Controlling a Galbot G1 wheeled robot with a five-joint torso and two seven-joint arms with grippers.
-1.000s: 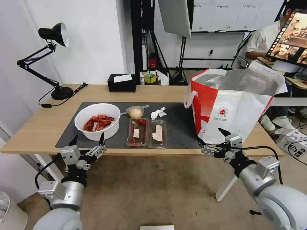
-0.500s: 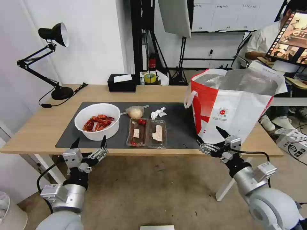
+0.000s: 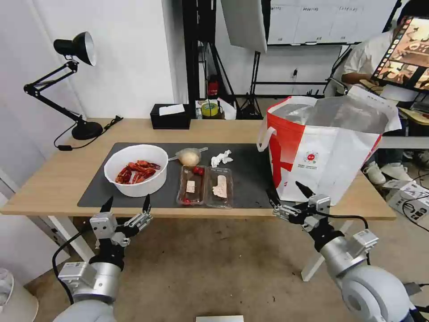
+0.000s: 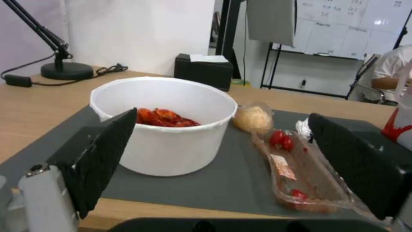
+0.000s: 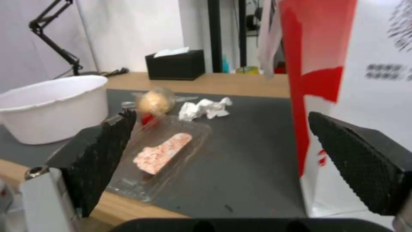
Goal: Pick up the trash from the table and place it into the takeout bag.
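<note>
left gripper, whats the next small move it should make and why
Probably ease the left gripper forward and up toward the white round bowl of red crayfish shells. Its jaws stand open and empty at the near edge of the light-wood table, the bowl straight ahead.

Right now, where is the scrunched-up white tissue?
In the head view the crumpled white tissue lies on the dark grey mat, between the small clear bag with beige lump and the takeout bag.
</note>
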